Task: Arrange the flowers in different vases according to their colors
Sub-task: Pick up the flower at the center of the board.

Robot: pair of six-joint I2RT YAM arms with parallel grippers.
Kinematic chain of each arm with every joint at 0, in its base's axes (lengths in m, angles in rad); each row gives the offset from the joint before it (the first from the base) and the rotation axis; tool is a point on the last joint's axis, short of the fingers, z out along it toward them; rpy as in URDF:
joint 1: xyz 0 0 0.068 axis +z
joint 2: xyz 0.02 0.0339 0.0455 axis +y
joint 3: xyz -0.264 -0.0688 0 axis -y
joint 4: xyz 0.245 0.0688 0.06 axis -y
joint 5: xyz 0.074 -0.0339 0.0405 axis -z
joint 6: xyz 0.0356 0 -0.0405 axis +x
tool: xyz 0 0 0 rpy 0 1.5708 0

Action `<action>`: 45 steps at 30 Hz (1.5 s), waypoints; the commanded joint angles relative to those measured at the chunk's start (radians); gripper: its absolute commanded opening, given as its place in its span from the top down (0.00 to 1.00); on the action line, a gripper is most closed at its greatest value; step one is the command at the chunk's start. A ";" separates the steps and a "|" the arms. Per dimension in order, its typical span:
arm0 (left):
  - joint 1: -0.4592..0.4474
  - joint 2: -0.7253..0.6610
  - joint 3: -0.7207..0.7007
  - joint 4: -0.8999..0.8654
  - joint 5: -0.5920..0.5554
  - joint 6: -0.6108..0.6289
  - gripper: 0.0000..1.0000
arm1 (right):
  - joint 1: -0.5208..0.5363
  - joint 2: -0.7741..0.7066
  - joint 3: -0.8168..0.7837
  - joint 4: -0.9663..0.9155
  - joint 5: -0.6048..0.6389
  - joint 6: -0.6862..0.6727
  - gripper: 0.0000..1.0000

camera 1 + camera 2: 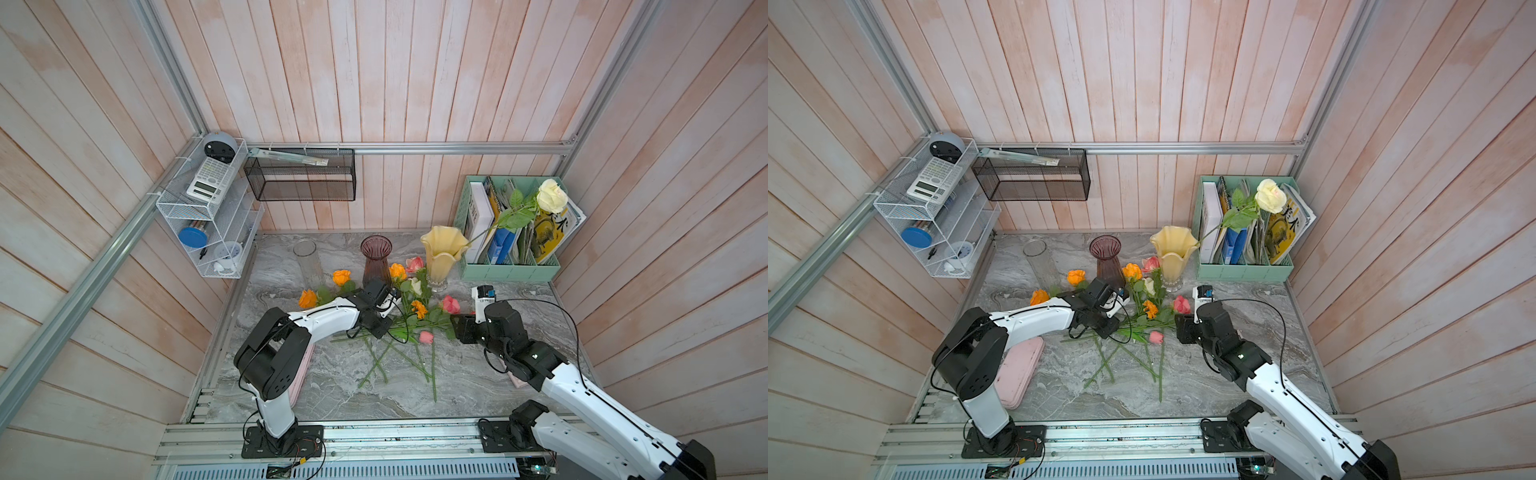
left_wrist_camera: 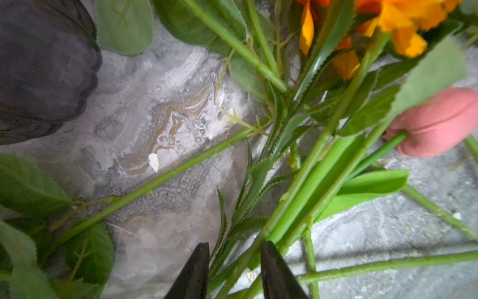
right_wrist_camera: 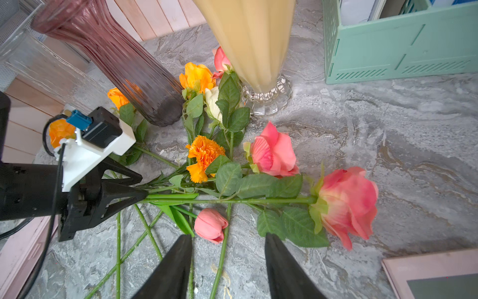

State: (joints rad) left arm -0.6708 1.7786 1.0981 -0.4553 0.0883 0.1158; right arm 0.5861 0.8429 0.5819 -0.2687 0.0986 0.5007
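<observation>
Three vases stand at the back: a clear cylinder point(image 1: 307, 259), a purple ribbed one point(image 1: 376, 257) and a pale yellow one point(image 1: 444, 249) holding a cream rose point(image 1: 551, 196). The other flowers lie crossed on the marble: orange roses point(image 1: 341, 277), a marigold point(image 3: 204, 156), pink roses point(image 3: 346, 204) and a pink tulip point(image 3: 210, 225). My left gripper point(image 2: 235, 246) is low over the stems, its jaws apart with several stems between them. My right gripper point(image 3: 229, 238) hangs open well above the table, by the pink roses, gripping nothing.
A mint-green file holder point(image 1: 511, 266) stands at the back right. A black mesh basket point(image 1: 301, 178) and a white wire rack point(image 1: 208, 208) hang on the walls. A pink case point(image 1: 1017, 372) lies under the left arm, and another pink item point(image 3: 429, 274) beside the right gripper.
</observation>
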 commanded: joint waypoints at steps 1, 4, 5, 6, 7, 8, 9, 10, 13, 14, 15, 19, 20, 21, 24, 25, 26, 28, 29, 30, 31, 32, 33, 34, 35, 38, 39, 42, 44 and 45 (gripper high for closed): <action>-0.016 -0.037 -0.034 0.021 -0.024 -0.019 0.60 | -0.006 -0.010 -0.016 0.003 -0.011 -0.008 0.48; -0.025 -0.052 -0.048 0.027 -0.037 -0.028 0.58 | -0.007 -0.013 -0.022 0.011 -0.016 -0.005 0.48; -0.030 -0.056 -0.052 0.030 -0.042 -0.029 0.58 | -0.006 -0.013 -0.024 0.013 -0.016 -0.006 0.48; -0.032 -0.056 -0.054 0.032 -0.047 -0.030 0.57 | -0.006 -0.013 -0.026 0.014 -0.016 -0.006 0.48; -0.034 -0.056 -0.056 0.036 -0.051 -0.031 0.57 | -0.006 -0.013 -0.027 0.018 -0.017 -0.005 0.48; -0.035 -0.053 -0.058 0.037 -0.052 -0.031 0.57 | -0.008 -0.012 -0.029 0.019 -0.018 -0.005 0.48; -0.035 -0.047 -0.057 0.034 -0.054 -0.029 0.57 | -0.008 -0.012 -0.029 0.022 -0.019 -0.006 0.48; -0.035 -0.044 -0.053 0.032 -0.053 -0.028 0.56 | -0.008 -0.012 -0.029 0.021 -0.021 -0.007 0.47; -0.036 -0.035 -0.045 0.035 -0.090 -0.024 0.56 | -0.010 -0.013 -0.028 0.018 -0.022 -0.010 0.47; -0.032 -0.032 -0.038 0.032 -0.103 -0.023 0.56 | -0.009 -0.018 -0.028 0.019 -0.023 -0.010 0.47; -0.031 -0.031 -0.031 0.032 -0.109 -0.019 0.56 | -0.011 -0.020 -0.029 0.020 -0.022 -0.010 0.47; -0.028 -0.022 -0.004 0.033 -0.117 -0.005 0.56 | -0.012 -0.022 -0.030 0.018 -0.024 -0.011 0.47; -0.027 -0.013 0.006 0.026 -0.109 0.000 0.56 | -0.012 -0.023 -0.031 0.018 -0.024 -0.010 0.47; -0.029 -0.004 0.014 0.022 -0.100 0.004 0.56 | -0.012 -0.024 -0.034 0.017 -0.025 -0.009 0.47; -0.029 0.023 0.026 0.014 -0.080 0.011 0.57 | -0.014 -0.033 -0.038 0.012 -0.023 -0.008 0.48; -0.028 0.028 0.026 0.015 -0.076 0.011 0.57 | -0.014 -0.037 -0.037 0.008 -0.022 -0.008 0.47; -0.029 0.032 0.028 0.017 -0.073 0.012 0.58 | -0.016 -0.040 -0.038 0.007 -0.021 -0.008 0.48; -0.028 0.039 0.025 0.022 -0.068 0.012 0.59 | -0.019 -0.048 -0.037 0.001 -0.019 -0.008 0.47; -0.027 0.040 0.026 0.022 -0.066 0.013 0.60 | -0.021 -0.050 -0.039 0.000 -0.019 -0.008 0.48; -0.026 0.043 0.027 0.019 -0.062 0.013 0.60 | -0.023 -0.053 -0.039 -0.002 -0.022 -0.008 0.47; -0.026 0.044 0.028 0.018 -0.054 0.013 0.61 | -0.025 -0.053 -0.038 -0.003 -0.023 -0.008 0.47; -0.026 0.046 0.028 0.018 -0.055 0.013 0.61 | -0.027 -0.054 -0.039 -0.003 -0.023 -0.008 0.47; -0.027 0.047 0.027 0.017 -0.054 0.014 0.61 | -0.026 -0.054 -0.040 -0.003 -0.023 -0.007 0.48; -0.026 0.046 0.029 0.014 -0.052 0.016 0.61 | -0.028 -0.054 -0.040 0.000 -0.026 -0.007 0.48; -0.026 0.045 0.029 0.011 -0.051 0.018 0.61 | -0.028 -0.053 -0.041 0.000 -0.027 -0.007 0.47; -0.026 0.019 0.023 0.002 -0.027 0.018 0.59 | -0.028 -0.052 -0.041 -0.003 -0.031 -0.005 0.47; -0.028 0.008 0.016 0.005 -0.023 0.017 0.58 | -0.028 -0.054 -0.042 -0.003 -0.030 -0.005 0.47; -0.032 -0.006 0.009 -0.007 -0.021 0.023 0.57 | -0.029 -0.058 -0.046 -0.002 -0.027 -0.007 0.47; -0.035 -0.007 0.002 -0.005 -0.022 0.022 0.57 | -0.031 -0.056 -0.045 -0.001 -0.029 -0.008 0.47; -0.035 -0.005 -0.002 -0.003 -0.025 0.022 0.57 | -0.032 -0.056 -0.045 -0.002 -0.029 -0.008 0.47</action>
State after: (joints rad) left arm -0.7017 1.7935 1.1088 -0.4412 0.0471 0.1246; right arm 0.5610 0.7959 0.5529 -0.2623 0.0761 0.5003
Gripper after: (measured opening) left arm 0.427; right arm 0.526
